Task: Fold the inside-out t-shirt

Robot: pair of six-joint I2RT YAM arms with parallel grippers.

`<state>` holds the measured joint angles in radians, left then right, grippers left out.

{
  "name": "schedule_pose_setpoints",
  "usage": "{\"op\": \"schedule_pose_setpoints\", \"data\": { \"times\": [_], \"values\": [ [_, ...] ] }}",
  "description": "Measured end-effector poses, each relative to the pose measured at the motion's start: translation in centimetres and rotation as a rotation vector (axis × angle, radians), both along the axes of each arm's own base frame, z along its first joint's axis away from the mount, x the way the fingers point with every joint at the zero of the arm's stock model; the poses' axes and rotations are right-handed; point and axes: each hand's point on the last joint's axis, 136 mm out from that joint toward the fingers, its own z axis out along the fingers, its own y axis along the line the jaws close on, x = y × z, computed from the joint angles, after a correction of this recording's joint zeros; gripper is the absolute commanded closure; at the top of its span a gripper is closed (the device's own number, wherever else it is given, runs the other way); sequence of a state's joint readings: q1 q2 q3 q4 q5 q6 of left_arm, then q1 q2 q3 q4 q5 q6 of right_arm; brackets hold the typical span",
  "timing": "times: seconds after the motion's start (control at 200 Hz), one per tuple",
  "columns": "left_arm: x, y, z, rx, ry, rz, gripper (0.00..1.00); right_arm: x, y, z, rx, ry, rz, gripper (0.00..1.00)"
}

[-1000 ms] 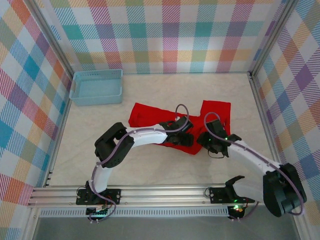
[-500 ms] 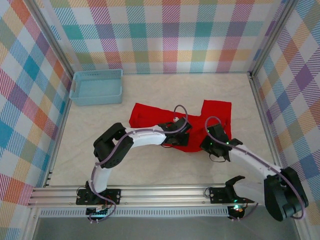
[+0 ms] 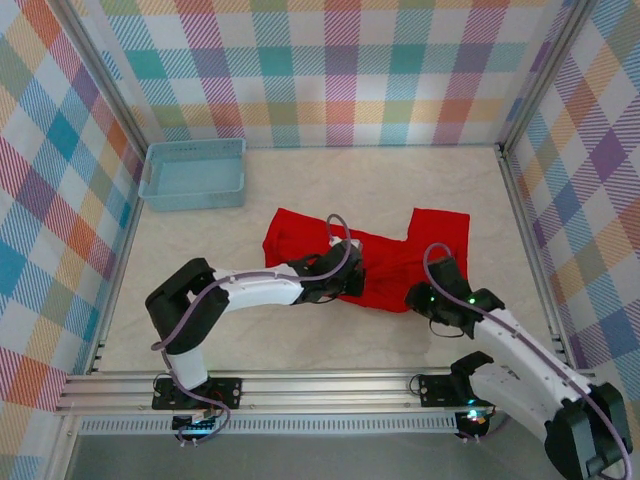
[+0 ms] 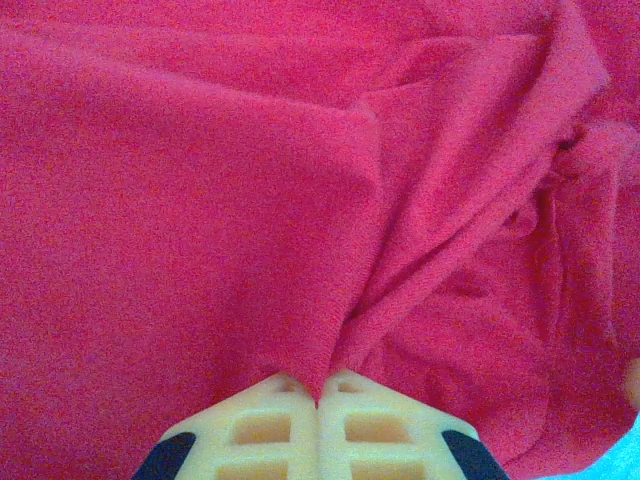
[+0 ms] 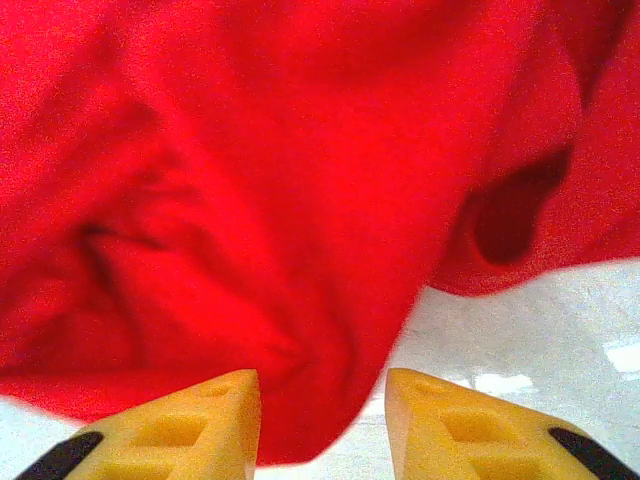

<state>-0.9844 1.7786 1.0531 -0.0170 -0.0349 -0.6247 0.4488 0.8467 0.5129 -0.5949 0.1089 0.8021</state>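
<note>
On the pale table (image 3: 300, 330), the bright red cloth t-shirt (image 3: 385, 262) lies rumpled. Left gripper (image 4: 318, 398) pinches a fold, fingers together; right gripper (image 5: 322, 400) straddles an edge, fingers apart. Grasping stage; right should probably close next.

The inside-out t-shirt (image 3: 395, 262) is of plain bright red cloth. It lies crumpled near the middle of the pale surface (image 3: 400, 190), stretched from left to right, with a wider part at each end (the right one reaches farther toward the back). In the wrist views the cloth has many soft folds and ridges, and a dark hollow opens under one fold near its edge.
</note>
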Motion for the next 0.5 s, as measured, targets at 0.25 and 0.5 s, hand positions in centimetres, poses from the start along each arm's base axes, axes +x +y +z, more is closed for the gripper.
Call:
{"op": "schedule_pose_setpoints", "data": {
  "times": [0.25,0.5],
  "values": [
    [-0.5,0.6,-1.0,0.008,0.012,0.008,1.00,2.4,3.9,3.4,-0.020,-0.055,0.163,0.65],
    [-0.4,0.6,-1.0,0.011,0.007,0.013,1.00,3.6,6.0,-2.2,-0.083,0.084,0.220,0.64]
  ]
}}
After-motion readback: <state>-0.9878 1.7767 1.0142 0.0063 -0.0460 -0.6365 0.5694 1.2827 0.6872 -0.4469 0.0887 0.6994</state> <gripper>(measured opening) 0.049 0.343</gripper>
